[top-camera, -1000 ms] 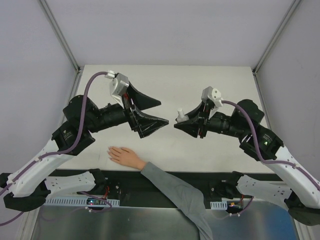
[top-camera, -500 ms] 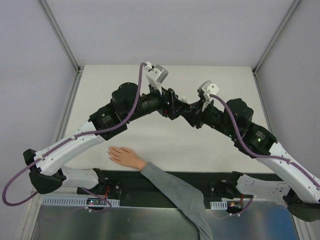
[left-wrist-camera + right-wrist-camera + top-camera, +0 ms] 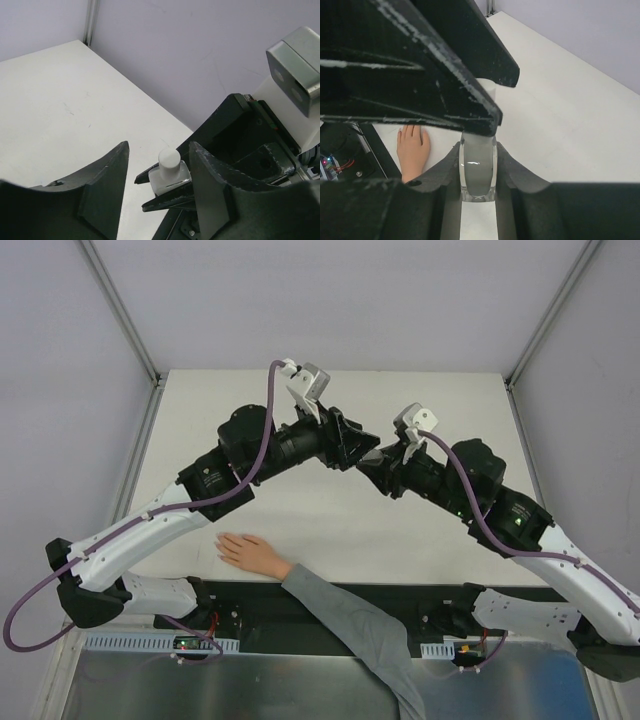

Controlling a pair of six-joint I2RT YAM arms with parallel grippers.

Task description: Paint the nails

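The left tool (image 3: pixel 159 150), half open, has come around the round white cap (image 3: pixel 169 160) of the small whitish bottle (image 3: pixel 170 181) that the right tool (image 3: pixel 478 175) grips firmly; uncapping seems next.

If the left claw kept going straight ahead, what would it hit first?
Probably the white cap of the small bottle in the right gripper, just ahead between the fingers of the left gripper.

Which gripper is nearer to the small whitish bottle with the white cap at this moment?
Right. The right gripper is shut on the small whitish bottle, gripping its body. The left gripper stands open, its fingers either side of the white cap with gaps showing.
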